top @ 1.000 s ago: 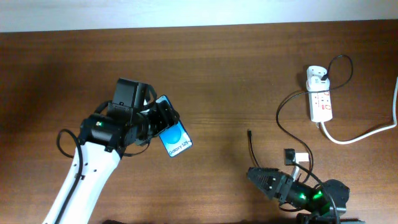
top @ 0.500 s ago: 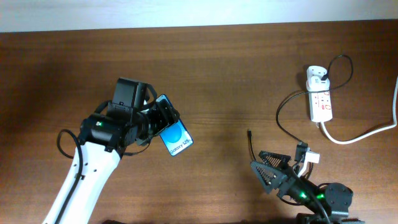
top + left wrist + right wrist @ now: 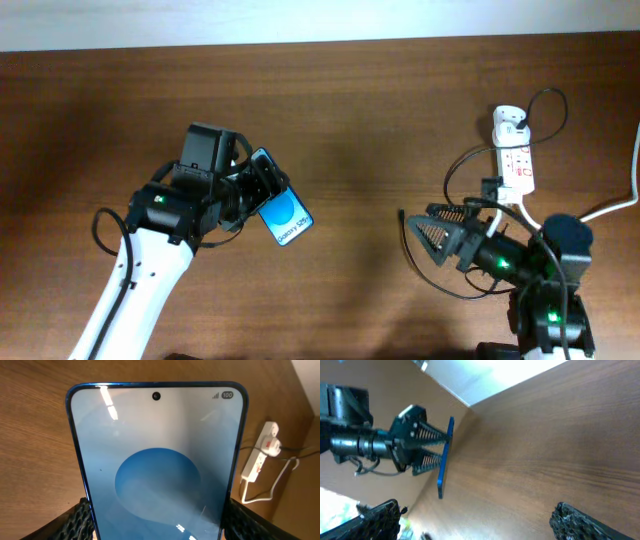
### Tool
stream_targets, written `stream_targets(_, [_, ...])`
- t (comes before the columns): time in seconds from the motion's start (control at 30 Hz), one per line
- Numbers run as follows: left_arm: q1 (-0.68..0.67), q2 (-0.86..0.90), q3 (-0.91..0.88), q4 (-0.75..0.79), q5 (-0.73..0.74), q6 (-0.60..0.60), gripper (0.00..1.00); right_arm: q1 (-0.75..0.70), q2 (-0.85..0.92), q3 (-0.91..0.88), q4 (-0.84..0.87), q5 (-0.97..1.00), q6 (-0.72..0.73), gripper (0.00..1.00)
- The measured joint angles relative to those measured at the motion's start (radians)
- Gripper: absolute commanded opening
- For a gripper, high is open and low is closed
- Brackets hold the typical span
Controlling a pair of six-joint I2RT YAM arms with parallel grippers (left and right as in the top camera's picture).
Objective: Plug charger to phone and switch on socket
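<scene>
Left tool (image 3: 264,191): my grip pinches the phone (image 3: 285,218), centre-left, lifted off the worktop (image 3: 380,100).
Right tool (image 3: 430,232): my jaws are spread and empty.
Socket (image 3: 516,165): upper right.

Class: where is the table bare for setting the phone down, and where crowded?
Bare: the middle, between the phone and the right gripper, and the far strip of table. Crowded: right side, around the socket and charger loops.

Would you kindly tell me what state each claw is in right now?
Left claw: closed on the phone.
Right claw: open, holding nothing.
</scene>
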Motion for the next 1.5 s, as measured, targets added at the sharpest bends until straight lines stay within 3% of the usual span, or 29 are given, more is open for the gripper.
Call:
stream_targets(0.1, [0.000, 0.000, 0.000, 0.023, 0.000, -0.047, 0.49, 0.042, 0.093, 0.001, -0.030, -0.038, -0.084, 0.98])
stream_targets(0.3, [0.000, 0.000, 0.000, 0.052, 0.000, -0.137, 0.48, 0.332, 0.227, 0.001, 0.039, 0.078, -0.131, 0.98])
stream_targets(0.53, [0.000, 0.000, 0.000, 0.072, -0.016, -0.287, 0.47, 0.566, 0.406, 0.007, 0.419, 0.334, -0.004, 0.99])
stream_targets(0.6, [0.000, 0.000, 0.000, 0.084, -0.019, -0.301, 0.47, 0.645, 0.488, 0.011, 0.622, 0.400, 0.048, 0.98])
stream_targets(0.73, [0.000, 0.000, 0.000, 0.093, -0.024, -0.309, 0.48, 0.739, 0.622, 0.012, 0.849, 0.526, 0.131, 1.00])
stream_targets(0.83, [0.000, 0.000, 0.000, 0.094, -0.023, -0.312, 0.48, 0.788, 0.724, 0.013, 1.055, 0.615, 0.212, 0.75])
stream_targets(0.97, [0.000, 0.000, 0.000, 0.092, -0.023, -0.312, 0.48, 0.818, 0.803, 0.014, 1.136, 0.693, 0.286, 0.63])
stream_targets(1.17, [0.000, 0.000, 0.000, 0.092, -0.023, -0.312, 0.48, 0.830, 0.804, 0.036, 1.138, 0.725, 0.297, 0.55])
stream_targets(1.33, [0.000, 0.000, 0.000, 0.092, -0.023, -0.312, 0.48, 0.846, 0.804, 0.038, 1.136, 0.731, 0.304, 0.39])
stream_targets(1.5, [0.000, 0.000, 0.000, 0.092, -0.023, -0.312, 0.49, 0.846, 0.804, 0.038, 1.136, 0.732, 0.311, 0.32])
